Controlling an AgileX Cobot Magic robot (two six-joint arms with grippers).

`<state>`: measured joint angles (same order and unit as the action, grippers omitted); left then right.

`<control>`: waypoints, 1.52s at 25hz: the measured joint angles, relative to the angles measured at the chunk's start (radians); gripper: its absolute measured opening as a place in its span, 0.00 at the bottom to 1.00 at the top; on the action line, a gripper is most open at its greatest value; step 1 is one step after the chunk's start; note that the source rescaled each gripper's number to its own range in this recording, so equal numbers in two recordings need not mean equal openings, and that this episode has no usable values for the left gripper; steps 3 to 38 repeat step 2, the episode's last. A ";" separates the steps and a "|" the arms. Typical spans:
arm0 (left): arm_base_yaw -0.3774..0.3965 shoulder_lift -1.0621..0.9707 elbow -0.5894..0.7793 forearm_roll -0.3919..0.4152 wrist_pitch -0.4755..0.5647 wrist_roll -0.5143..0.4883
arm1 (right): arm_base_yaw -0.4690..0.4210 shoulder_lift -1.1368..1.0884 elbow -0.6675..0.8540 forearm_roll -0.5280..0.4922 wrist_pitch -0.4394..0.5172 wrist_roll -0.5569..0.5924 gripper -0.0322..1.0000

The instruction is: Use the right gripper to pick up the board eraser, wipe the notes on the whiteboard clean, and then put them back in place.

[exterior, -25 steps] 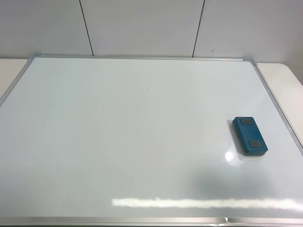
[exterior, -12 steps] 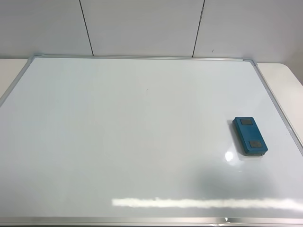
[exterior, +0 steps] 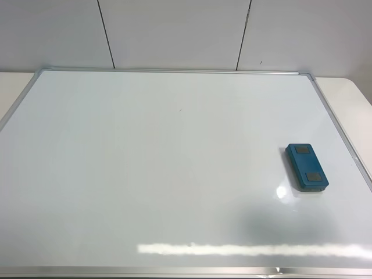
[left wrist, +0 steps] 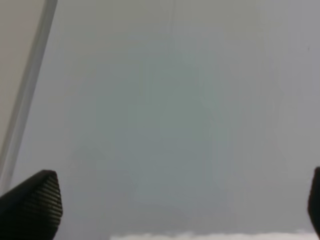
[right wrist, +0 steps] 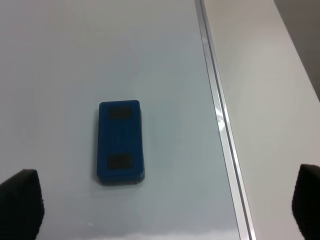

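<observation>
Board eraser: the board eraser (exterior: 306,167) lies flat on the whiteboard (exterior: 174,174), its 2 dark grey patches facing up, close to the board's right frame edge and nearer the front rail than the back one. Nothing touches it.

Notes: no scribble shows anywhere on the whiteboard. Only 1 tiny dark speck (exterior: 180,109) sits well to the left of the eraser, toward the back rail; it is too small to say whether it is leftover ink or a blemish.

Right gripper: the right gripper (right wrist: 165,210) hangs above the eraser with its jaws spread as wide as they go, the 2 fingertips (right wrist: 20,202) well apart on either side and holding nothing. It is out of the exterior high view.

Left gripper: the left gripper (left wrist: 180,200) hangs over bare board near the left frame edge, far from the eraser, jaws wide and empty.

Progress: judging by the clean surface and the eraser lying free, the wiping looks finished and the eraser set down. What may remain is only for the right arm to clear away; whether this spot is the eraser's proper place cannot be told.
</observation>
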<state>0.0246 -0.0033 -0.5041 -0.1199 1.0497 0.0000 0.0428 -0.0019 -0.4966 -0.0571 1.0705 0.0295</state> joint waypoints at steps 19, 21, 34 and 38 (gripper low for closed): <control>0.000 0.000 0.000 0.000 0.000 0.000 | 0.000 0.000 0.000 0.000 0.000 0.001 1.00; 0.000 0.000 0.000 0.000 0.000 0.000 | 0.000 0.000 0.000 0.000 0.000 0.001 1.00; 0.000 0.000 0.000 0.000 0.000 0.000 | 0.000 0.000 0.000 0.000 0.000 0.001 1.00; 0.000 0.000 0.000 0.000 0.000 0.000 | 0.000 0.000 0.000 0.000 0.000 0.001 1.00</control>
